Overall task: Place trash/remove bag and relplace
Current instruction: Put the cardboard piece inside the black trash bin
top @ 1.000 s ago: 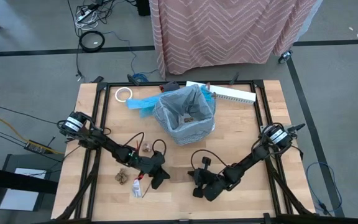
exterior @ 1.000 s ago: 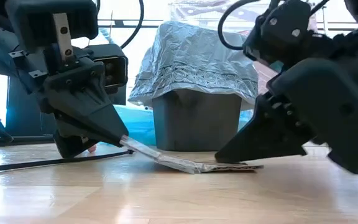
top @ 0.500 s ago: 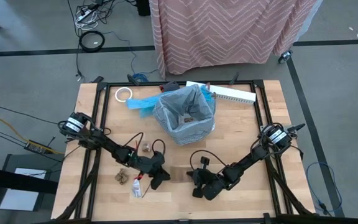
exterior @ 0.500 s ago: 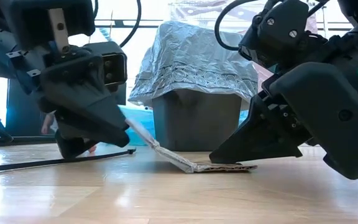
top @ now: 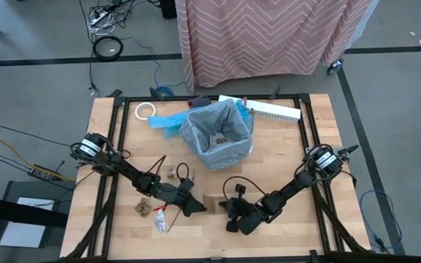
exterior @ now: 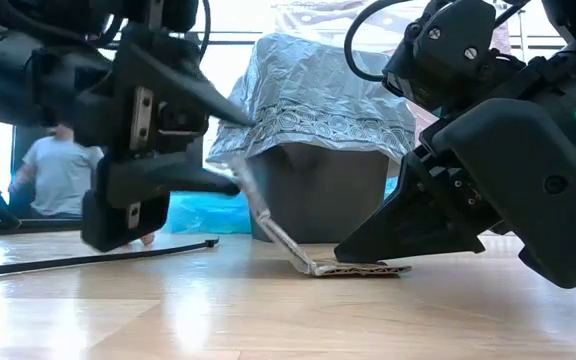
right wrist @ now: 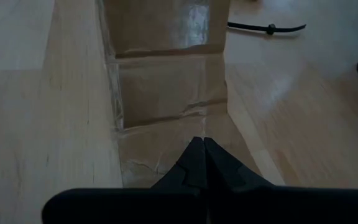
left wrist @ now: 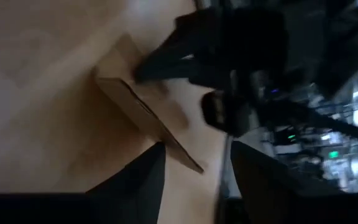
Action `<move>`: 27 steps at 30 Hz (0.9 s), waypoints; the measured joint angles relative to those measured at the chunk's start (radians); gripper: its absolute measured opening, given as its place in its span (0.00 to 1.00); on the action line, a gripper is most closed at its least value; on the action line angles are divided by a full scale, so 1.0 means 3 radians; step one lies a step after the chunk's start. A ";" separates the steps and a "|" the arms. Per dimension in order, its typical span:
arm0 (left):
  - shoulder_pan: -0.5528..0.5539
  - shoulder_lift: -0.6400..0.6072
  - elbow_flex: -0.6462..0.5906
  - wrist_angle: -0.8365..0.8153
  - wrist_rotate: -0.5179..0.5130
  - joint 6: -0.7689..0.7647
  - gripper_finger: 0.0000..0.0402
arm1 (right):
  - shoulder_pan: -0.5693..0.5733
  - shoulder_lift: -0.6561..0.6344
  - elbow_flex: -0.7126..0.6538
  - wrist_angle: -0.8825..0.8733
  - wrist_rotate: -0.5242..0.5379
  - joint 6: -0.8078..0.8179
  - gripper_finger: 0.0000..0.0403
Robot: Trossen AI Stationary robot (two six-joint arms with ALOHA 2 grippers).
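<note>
The cardboard point(exterior: 298, 245) is a thin, stiff, light brown strip, creased where its taped panels meet, so it bends at the fold rather than flexing. It lies on the table point(top: 291, 157) in front of the bin point(top: 218, 135), between the two arms. One part lies flat and the other part tilts up towards the left gripper point(exterior: 230, 150).

The right gripper point(right wrist: 202, 149) has its fingers together, tips pressed on the flat part, pinning it to the wood. In the low view that gripper comes down from the right and its point meets the card's near end.

The left gripper's fingers stand apart, one above and one below the raised edge. In the left wrist view the free end of the card lies between the two dark fingers point(left wrist: 138, 180), and I cannot tell whether either touches it.

The raised edge looks like the best place to take hold: it is clear of the table, and a pinch across its thickness should hold, since card this light needs little force. It may slip on the smooth tape.
</note>
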 joint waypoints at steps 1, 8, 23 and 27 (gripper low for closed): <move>0.0002 -0.0001 0.0003 0.0028 -0.0057 -0.0037 0.48 | -0.0001 0.0000 0.0000 0.0000 0.0000 -0.0004 0.00; 0.0004 0.0093 0.0014 -0.0029 -0.0215 -0.0079 0.48 | -0.0004 0.0001 -0.0001 0.0003 0.0002 -0.0022 0.00; 0.0010 0.0188 0.0028 -0.0110 -0.0425 -0.0270 0.39 | -0.0026 0.0008 -0.0005 0.0118 0.0005 -0.0173 0.00; 0.0010 0.0189 0.0027 -0.0123 -0.0425 -0.0219 0.29 | -0.0029 0.0009 -0.0008 0.0175 0.0002 -0.0220 0.00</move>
